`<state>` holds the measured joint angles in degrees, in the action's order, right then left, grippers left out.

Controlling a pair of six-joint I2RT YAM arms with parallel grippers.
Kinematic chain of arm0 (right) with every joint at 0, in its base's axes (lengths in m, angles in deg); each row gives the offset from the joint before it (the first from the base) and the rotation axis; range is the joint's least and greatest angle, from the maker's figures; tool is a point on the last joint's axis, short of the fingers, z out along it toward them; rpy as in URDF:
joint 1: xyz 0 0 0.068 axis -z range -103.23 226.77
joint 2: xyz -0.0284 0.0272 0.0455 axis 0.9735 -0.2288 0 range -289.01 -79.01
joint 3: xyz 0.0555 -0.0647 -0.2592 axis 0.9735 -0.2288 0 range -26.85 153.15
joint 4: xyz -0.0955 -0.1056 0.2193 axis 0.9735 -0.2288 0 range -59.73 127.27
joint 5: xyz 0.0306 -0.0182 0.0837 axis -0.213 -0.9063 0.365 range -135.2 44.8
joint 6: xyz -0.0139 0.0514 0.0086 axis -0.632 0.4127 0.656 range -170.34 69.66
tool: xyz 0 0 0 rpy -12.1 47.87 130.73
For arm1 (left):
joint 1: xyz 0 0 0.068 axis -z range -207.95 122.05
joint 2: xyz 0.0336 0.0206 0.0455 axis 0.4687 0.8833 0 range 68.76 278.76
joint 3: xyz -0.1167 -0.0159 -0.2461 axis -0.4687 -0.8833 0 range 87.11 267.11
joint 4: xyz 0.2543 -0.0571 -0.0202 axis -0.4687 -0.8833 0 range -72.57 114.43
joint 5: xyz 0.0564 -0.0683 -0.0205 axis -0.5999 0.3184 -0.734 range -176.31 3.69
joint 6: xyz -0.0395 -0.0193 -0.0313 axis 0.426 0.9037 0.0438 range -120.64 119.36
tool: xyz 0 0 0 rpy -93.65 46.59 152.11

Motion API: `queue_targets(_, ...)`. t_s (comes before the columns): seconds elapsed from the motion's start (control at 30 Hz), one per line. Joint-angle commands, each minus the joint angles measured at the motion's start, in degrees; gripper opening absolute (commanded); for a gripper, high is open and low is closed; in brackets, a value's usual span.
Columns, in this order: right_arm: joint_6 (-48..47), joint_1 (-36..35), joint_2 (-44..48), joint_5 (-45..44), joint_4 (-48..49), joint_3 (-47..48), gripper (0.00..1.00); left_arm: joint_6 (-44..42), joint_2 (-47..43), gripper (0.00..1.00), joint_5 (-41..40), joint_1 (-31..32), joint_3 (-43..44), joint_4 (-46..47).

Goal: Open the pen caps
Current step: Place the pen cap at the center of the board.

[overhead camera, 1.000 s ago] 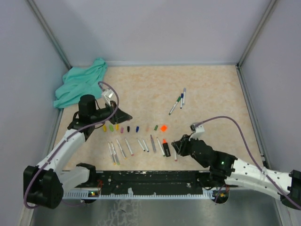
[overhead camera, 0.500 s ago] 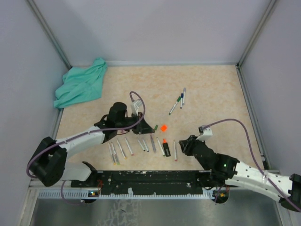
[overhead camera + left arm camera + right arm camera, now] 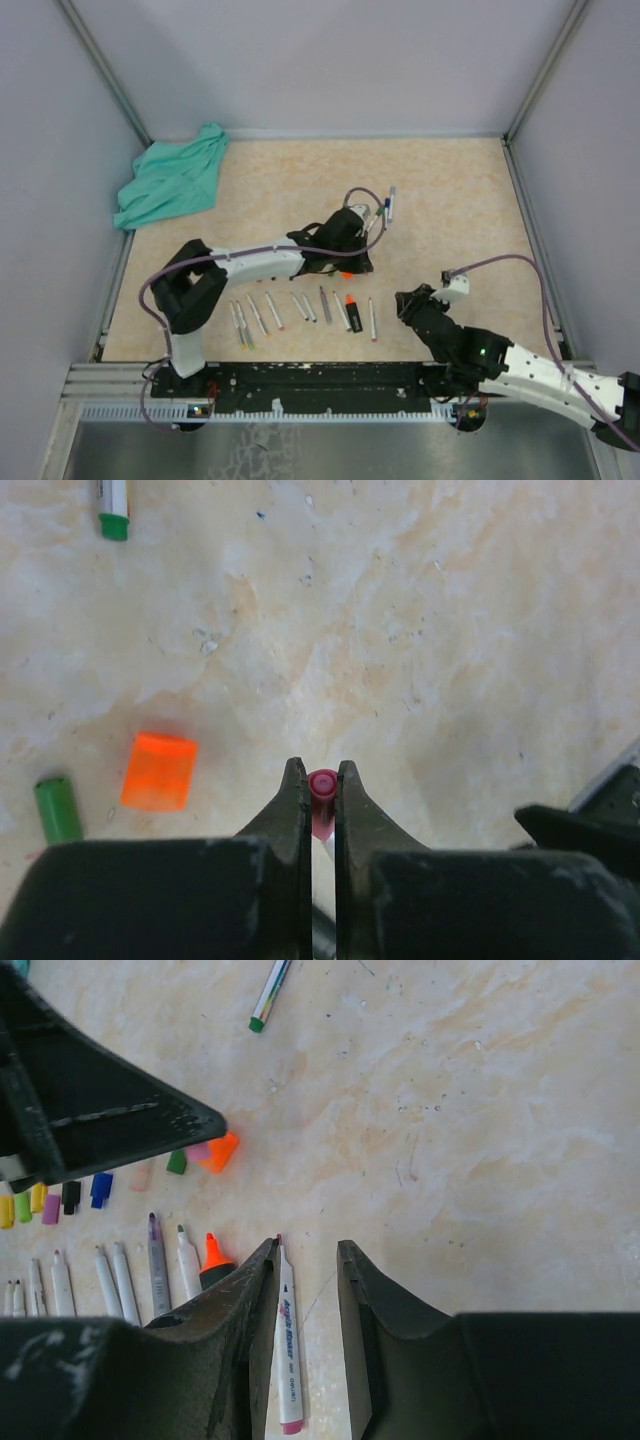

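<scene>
My left gripper (image 3: 322, 780) is shut on a small pink pen cap (image 3: 322, 792), its round end showing between the tips. In the top view this gripper (image 3: 352, 258) hangs over the right end of the row of pen caps. An orange cap (image 3: 159, 771) and a green cap (image 3: 58, 809) lie just to its left. More caps (image 3: 70, 1196) continue that row in black, blue, purple and yellow. My right gripper (image 3: 307, 1250) is open above a white uncapped pen (image 3: 288, 1350) lying on the table close to its left finger.
A row of uncapped pens (image 3: 290, 310) lies near the front edge, with an orange highlighter (image 3: 212, 1260) among them. Capped pens (image 3: 380, 212) lie farther back on the right. A teal cloth (image 3: 170, 180) is bunched in the back left corner.
My left arm swung right along the cap row, from about its middle to beside the orange cap. My right gripper drew back to the right, away from the white pen.
</scene>
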<state>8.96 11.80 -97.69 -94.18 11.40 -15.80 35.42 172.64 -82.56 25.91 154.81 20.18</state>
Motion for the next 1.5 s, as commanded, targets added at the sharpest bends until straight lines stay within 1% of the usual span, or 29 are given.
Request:
queue_targets(0.0, 3.20, 0.30, 3.06, -4.83, -1.25, 2.72, 0.30, 1.86, 7.74, 0.03, -10.34, 1.87, 10.50, -14.67)
queue_targets(0.1, 3.10, 0.29, 5.17, -4.88, -2.59, 2.82, 0.30, 1.42, 11.35, 0.04, -11.15, 2.58, 14.22, -16.11)
queue_targets(0.23, 2.87, 0.29, 7.56, -4.50, -3.74, 2.75, 0.30, 0.52, 14.78, 0.10, -13.07, 3.07, 18.07, -18.03)
queue_targets(0.33, 2.61, 0.33, 7.80, -3.89, -3.66, 2.66, 0.30, -0.07, 16.38, 0.19, -13.53, 3.03, 19.62, -18.78)
queue_targets(0.43, 2.58, 0.30, 7.52, -3.45, -3.41, 2.66, 0.30, -0.42, 17.61, 0.22, -13.24, 3.09, 20.76, -19.54)
queue_targets(0.6, 2.63, 0.29, 7.54, -3.00, -3.27, 2.75, 0.30, -0.76, 17.07, 0.30, -13.79, 3.09, 20.74, -19.86)
queue_targets(0.77, 2.53, 0.34, 7.52, -2.56, -3.31, 2.84, 0.30, -2.70, 15.00, 0.34, -14.89, 3.00, 21.79, -20.10)
queue_targets(0.83, 2.38, 0.37, 7.58, -2.26, -3.39, 3.00, 0.30, -4.41, 13.81, 0.34, -15.79, 3.00, 22.53, -20.13)
queue_targets(0.97, 1.58, 0.33, 7.84, -1.47, -3.31, 3.10, 0.30, -10.49, 10.76, 0.42, -19.94, 2.87, 22.70, -17.57)
queue_targets(1.0, 1.22, 0.31, 7.98, -1.21, -3.19, 3.17, 0.30, -12.71, 10.17, 0.45, -20.60, 2.72, 22.48, -16.53)
queue_targets(1.07, 0.49, 0.30, 8.32, -0.81, -3.02, 3.06, 0.30, -17.98, 9.50, 0.54, -21.09, 2.25, 21.84, -14.51)
queue_targets(1.13, -0.27, 0.31, 8.78, -0.34, -2.74, 2.89, 0.30, -23.06, 9.59, 0.67, -21.29, 1.46, 21.71, -13.03)
queue_targets(1.17, -0.62, 0.33, 9.05, -0.07, -2.51, 2.76, 0.30, -25.52, 9.97, 0.72, -20.98, 0.97, 21.98, -12.56)
queue_targets(1.2, -1.08, 0.29, 9.33, 0.34, -2.27, 2.69, 0.30, -27.89, 10.48, 0.75, -20.18, 0.13, 22.47, -12.51)
queue_targets(1.27, -1.94, 0.30, 9.89, 0.93, -1.81, 2.45, 0.30, -30.84, 12.33, 0.75, -16.69, -1.53, 24.74, -13.78)
queue_targets(1.37, -3.63, 0.30, 10.91, 2.25, -1.03, 2.08, 0.30, -32.29, 16.36, 0.74, -8.74, -4.66, 30.15, -17.97)
queue_targets(1.47, -5.90, 0.30, 11.99, 3.81, -0.41, 1.80, 0.30, -32.54, 20.18, 0.66, -2.20, -7.08, 35.32, -20.60)
